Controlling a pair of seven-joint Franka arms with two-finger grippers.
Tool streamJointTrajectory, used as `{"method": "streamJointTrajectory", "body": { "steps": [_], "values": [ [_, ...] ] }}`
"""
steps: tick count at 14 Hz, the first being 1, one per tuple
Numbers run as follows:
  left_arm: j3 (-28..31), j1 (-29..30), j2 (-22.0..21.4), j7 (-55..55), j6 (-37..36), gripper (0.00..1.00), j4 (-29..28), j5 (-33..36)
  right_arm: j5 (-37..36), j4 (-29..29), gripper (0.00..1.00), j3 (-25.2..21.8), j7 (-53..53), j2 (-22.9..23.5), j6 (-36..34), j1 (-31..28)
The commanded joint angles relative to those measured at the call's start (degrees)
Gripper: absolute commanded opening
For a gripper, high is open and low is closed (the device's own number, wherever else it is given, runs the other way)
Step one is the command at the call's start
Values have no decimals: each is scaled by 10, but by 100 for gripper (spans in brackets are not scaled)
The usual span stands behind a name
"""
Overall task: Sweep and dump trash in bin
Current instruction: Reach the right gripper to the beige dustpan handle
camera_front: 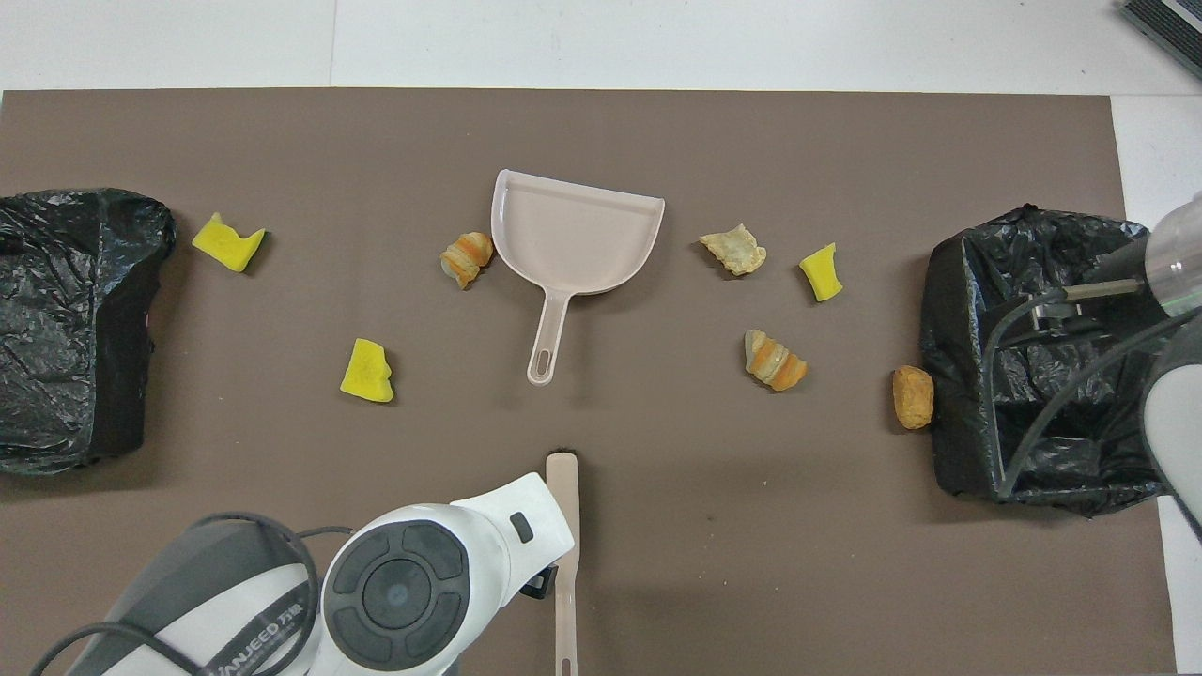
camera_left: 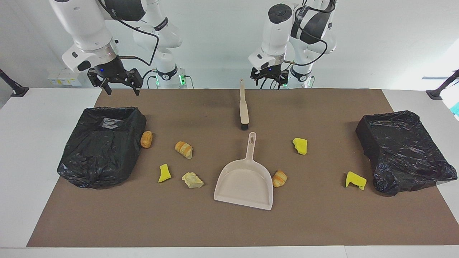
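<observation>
Seven scraps of trash (camera_left: pixel 185 149) lie scattered on the brown surface (camera_left: pixel 229 222) around the beige dustpan (camera_left: pixel 244 182): three bright yellow foam chunks and four golden-brown pastry-like lumps. One striped lump (camera_left: pixel 279 178) touches the dustpan's side; another brown lump (camera_left: pixel 146 139) sits just beside the open black-lined bin (camera_left: pixel 102 145) at the right arm's end. The brush (camera_left: pixel 243 107) lies nearer the robots than the dustpan.

The facing view alone shows both hands raised. The right hand (camera_left: pixel 119 87), fingers spread and released, hangs above the open bin's middle. The left hand (camera_left: pixel 269 77) hovers by the brush handle's tip; it is open too. The overhead view hides both beneath arm housings, yet shows the open bin's hollow interior and the second bin (camera_front: pixel 70 324), which is covered by black plastic.
</observation>
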Motion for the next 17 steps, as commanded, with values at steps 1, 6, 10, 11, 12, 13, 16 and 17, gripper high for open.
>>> {"method": "streamJointTrajectory", "body": {
  "steps": [1,6,10,11,12,13,16,17],
  "values": [
    [11,-37,-24,-30,36,100,-42,-4,10,-8,100,1,33,14,31,19],
    [11,-69,-17,-66,91,100,-83,-4,7,-8,100,0,133,48,86,87],
    [11,-112,-5,-113,131,100,-104,-4,6,-2,100,0,192,99,125,137],
    [11,-114,-5,-115,139,100,-113,-4,0,6,100,0,215,116,138,143],
    [11,-115,-6,-115,147,100,-124,-4,5,12,100,0,232,135,157,160],
    [10,-121,-5,-118,156,100,-131,-4,6,12,100,0,253,145,179,176],
    [10,-143,0,-143,188,100,-152,-4,12,13,100,1,322,170,203,189],
    [11,-151,2,-153,196,100,-157,-4,27,13,100,0,343,178,212,199]
  ]
}}
